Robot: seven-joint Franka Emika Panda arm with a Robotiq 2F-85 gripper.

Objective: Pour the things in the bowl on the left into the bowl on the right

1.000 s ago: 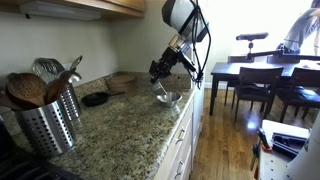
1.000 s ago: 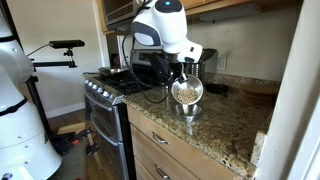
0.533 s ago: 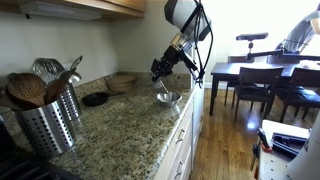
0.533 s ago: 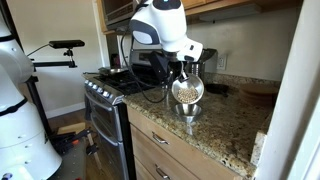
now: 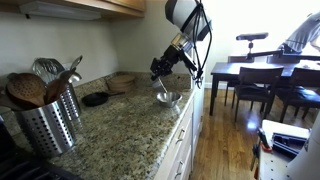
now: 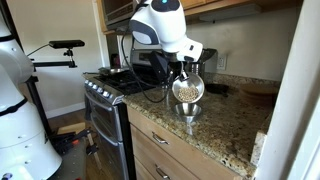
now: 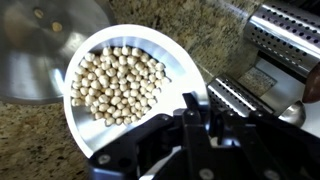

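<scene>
One steel bowl (image 7: 181, 70) of beans (image 7: 115, 85), tilt unchanged, jaws gripping

I see a perforated steel utensil holder (image 5: 45, 125) with wooden spoons (image 5: 27, 88), a stove (image 6: 107, 115), and a dining table (image 5: 255, 68).

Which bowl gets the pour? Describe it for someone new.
On the granite counter, look near the front edge, directly under the gripper. The steel bowl sits there, beneath the tilted steel bowl of pale beans. It is the only shiny metal bowl on the counter; the dark dish and wooden bowl sit back by the wall.
</scene>
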